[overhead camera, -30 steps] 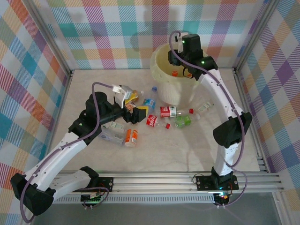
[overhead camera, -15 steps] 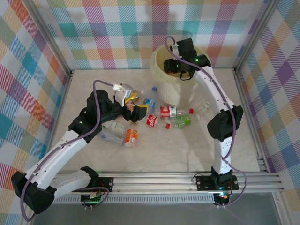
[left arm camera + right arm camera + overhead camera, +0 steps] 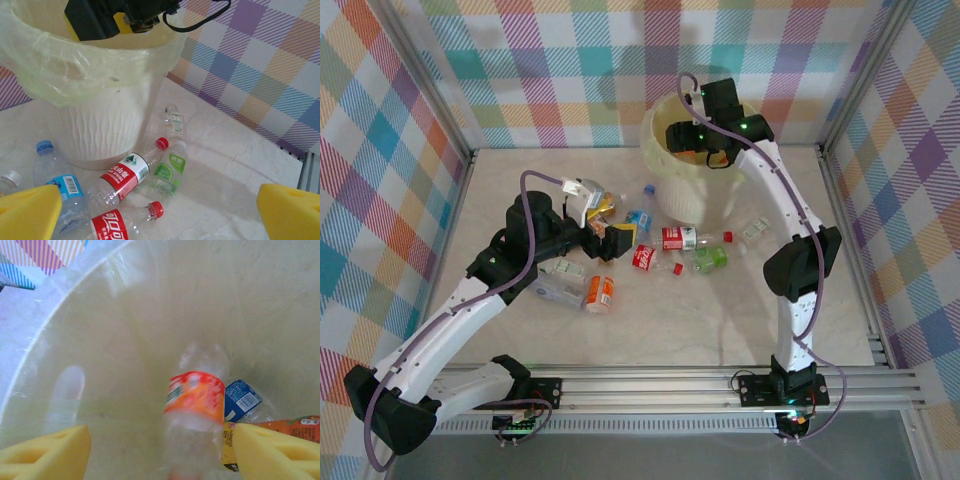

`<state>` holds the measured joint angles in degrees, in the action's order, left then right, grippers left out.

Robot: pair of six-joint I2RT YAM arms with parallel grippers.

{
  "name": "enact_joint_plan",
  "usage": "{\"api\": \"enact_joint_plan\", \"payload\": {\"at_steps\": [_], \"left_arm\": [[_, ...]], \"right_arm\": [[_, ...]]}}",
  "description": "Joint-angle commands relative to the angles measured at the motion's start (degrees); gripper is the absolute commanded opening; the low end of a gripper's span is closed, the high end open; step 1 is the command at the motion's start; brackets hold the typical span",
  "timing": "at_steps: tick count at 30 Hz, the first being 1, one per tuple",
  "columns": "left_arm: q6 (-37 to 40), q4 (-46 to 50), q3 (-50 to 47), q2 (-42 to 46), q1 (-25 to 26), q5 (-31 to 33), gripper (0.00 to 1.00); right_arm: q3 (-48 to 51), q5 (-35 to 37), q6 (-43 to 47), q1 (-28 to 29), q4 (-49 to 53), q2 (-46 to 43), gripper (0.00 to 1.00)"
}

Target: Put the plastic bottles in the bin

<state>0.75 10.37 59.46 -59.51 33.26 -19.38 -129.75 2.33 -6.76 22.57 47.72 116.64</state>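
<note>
The cream-yellow bin (image 3: pixel 670 195) stands at the back of the table. My right gripper (image 3: pixel 694 142) hangs over its mouth, open. Between its yellow pads (image 3: pixel 45 452) a blurred orange-labelled bottle (image 3: pixel 196 400) is loose inside the bin (image 3: pixel 100 340), above a blue-labelled bottle (image 3: pixel 242 401). My left gripper (image 3: pixel 618 240) is open above the bottles lying on the table: a red-labelled one (image 3: pixel 122 175), a green-labelled one (image 3: pixel 169 170), a cola bottle (image 3: pixel 120 220) and a blue-labelled one (image 3: pixel 62 192). An orange-labelled bottle (image 3: pixel 601 292) lies nearer the left arm.
A small clear bottle (image 3: pixel 756 228) lies right of the bin, and two more bottles (image 3: pixel 560 280) lie under the left arm. Checked walls close in the table on three sides. A metal rail (image 3: pixel 670 385) runs along the near edge.
My right gripper has swung down over the bin's mouth and the orange-labelled bottle has left its jaws. The left arm has barely moved.
</note>
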Motion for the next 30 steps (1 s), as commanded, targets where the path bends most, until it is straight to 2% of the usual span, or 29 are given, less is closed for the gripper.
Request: {"api": "enact_joint_plan", "payload": {"at_steps": [1, 6, 17, 25, 30], "left_arm": [[1.2, -1.1, 0.4, 0.9, 0.2, 0.5, 1.00], [2.0, -0.4, 0.7, 1.9, 0.2, 0.2, 1.00], [4.1, 0.6, 0.4, 3.9, -0.5, -1.4, 1.00], [6.2, 1.7, 0.6, 2.3, -0.6, -6.4, 1.00], [6.2, 1.5, 0.3, 2.4, -0.6, -7.5, 1.00]], "right_arm": [[0.1, 0.5, 0.8, 0.0, -0.7, -3.9, 0.76], [3.5, 0.7, 2.4, 0.9, -2.0, -8.3, 0.77], [20.6, 1.6, 5.7, 5.9, -6.0, -26.0, 0.78], [33.7, 0.0, 3.1, 8.9, -5.0, -37.4, 0.77], [42.3, 2.6, -1.5, 9.6, -5.0, -42.5, 0.78]]}}
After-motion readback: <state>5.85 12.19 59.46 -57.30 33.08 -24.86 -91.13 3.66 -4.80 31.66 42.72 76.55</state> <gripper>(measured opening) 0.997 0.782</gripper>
